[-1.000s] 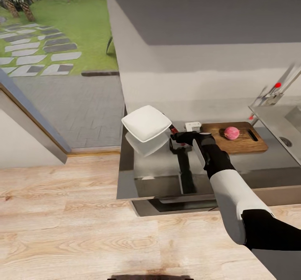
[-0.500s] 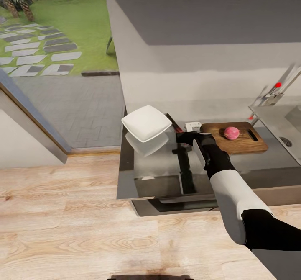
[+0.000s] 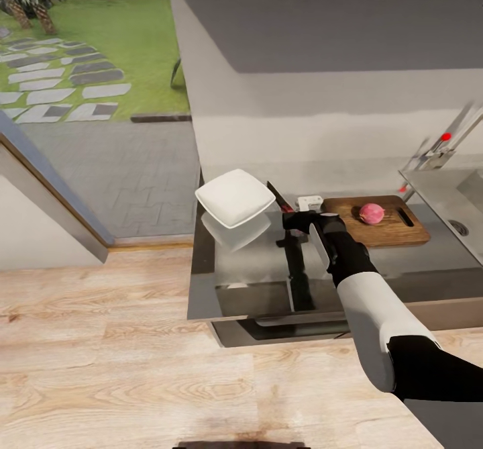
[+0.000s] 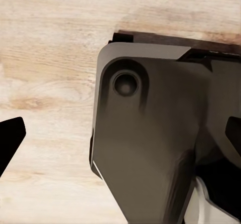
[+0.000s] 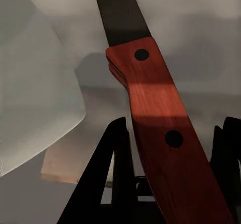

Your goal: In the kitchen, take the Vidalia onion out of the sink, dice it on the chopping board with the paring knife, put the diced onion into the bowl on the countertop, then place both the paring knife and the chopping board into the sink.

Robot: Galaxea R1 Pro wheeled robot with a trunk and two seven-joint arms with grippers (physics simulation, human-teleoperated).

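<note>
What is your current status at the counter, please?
Right gripper around knife handle, beside bowl. Onion whole on board. Left gripper state unclear.

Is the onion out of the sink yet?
Yes. The onion sits whole on the board, left of the sink.

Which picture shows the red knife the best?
The right wrist view: the paring knife looms large there, its red handle with two dark rivets between the right gripper fingers, its dark blade pointing away. The head view shows just a sliver of blade and handle beside the bowl. The left wrist view looks at floor and the robot's body.
</note>
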